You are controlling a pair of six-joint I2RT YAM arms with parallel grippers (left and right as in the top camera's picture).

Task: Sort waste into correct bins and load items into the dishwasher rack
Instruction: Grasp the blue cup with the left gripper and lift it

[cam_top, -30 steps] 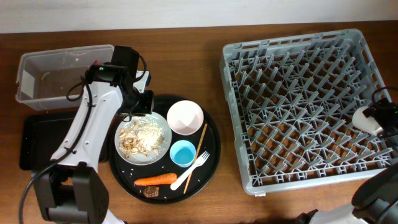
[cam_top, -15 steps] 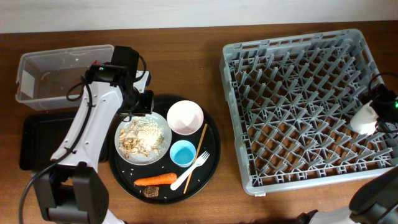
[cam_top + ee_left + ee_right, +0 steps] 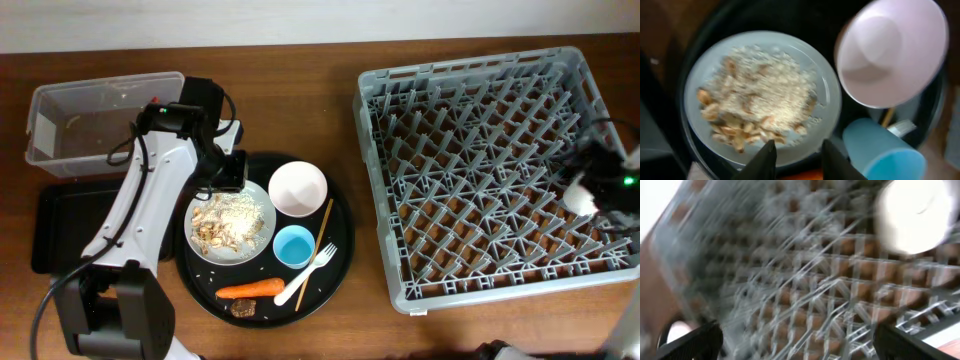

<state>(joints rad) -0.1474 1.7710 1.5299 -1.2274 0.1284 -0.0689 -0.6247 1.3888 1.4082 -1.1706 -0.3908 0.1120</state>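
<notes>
White plate [image 3: 256, 244] heaped with rice [image 3: 234, 212], left side of round black tray [image 3: 343, 230]. My left gripper [image 3: 797, 160] over plate, fingers [image 3: 766, 161] parted, holding nothing. Pink bowl [image 3: 298, 188] just right of plate; blue cup [image 3: 295, 245], fork [image 3: 305, 272], carrot [image 3: 250, 289] nearer. Clear tub [image 3: 90, 120] far left. Grey rack [image 3: 480, 170] right, white cup [image 3: 580, 193] inside near right wall. My right gripper [image 3: 797, 330] beside cup, spread wide, empty; view blurred.

The left arm [image 3: 150, 200] has white shells, black joints and thin black cables. The left gripper [image 3: 796, 157] has dark fingers [image 3: 765, 162].
</notes>
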